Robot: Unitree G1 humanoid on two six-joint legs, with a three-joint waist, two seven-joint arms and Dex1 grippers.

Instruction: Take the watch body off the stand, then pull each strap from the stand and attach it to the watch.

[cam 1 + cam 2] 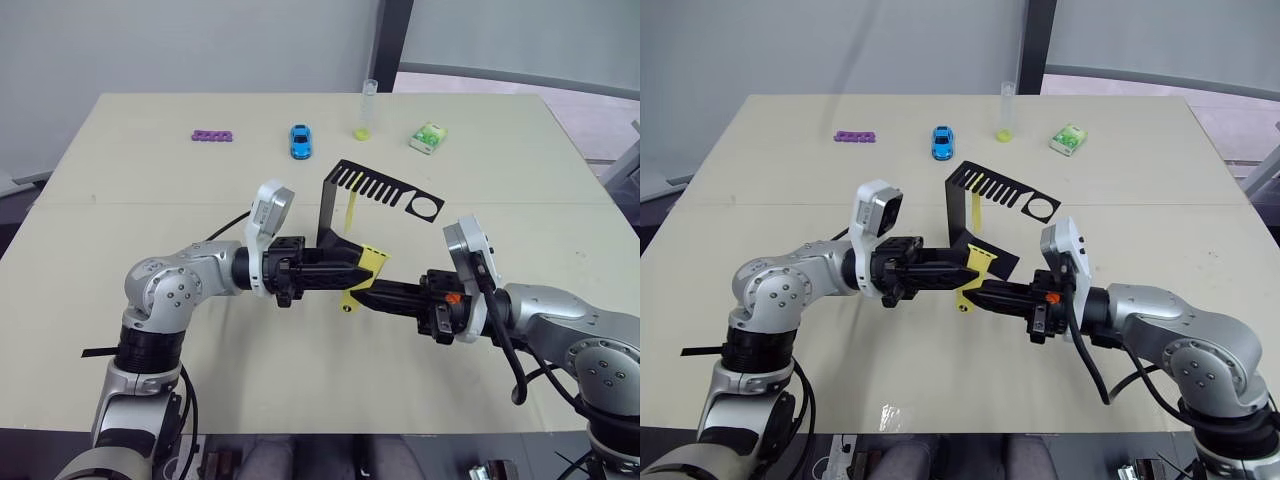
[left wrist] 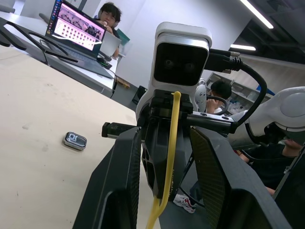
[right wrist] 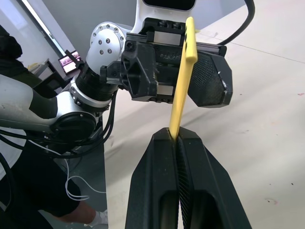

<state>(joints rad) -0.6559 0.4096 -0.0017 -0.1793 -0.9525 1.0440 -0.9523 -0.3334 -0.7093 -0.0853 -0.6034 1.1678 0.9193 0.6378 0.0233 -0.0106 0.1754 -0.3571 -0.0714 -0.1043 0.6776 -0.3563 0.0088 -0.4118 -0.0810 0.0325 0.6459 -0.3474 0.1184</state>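
Right hand (image 3: 180, 138) is clamped on the narrow yellow rubber strap (image 1: 362, 275), long axis upright. Left hand (image 1: 352, 268) meets it open-jawed. Small dark rounded-square watch body (image 2: 75, 140) lies apart on the tabletop (image 1: 150, 160).

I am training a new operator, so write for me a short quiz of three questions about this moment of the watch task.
1. True or false: the right gripper is shut on a yellow strap.
2. Where is the watch body? A: held up in the air. B: lying flat on the table. C: hanging from a slot.
3. Fill in: the second yellow strap hangs from the slotted arm of the black ____.

Key: 1 true; 2 B; 3 stand.
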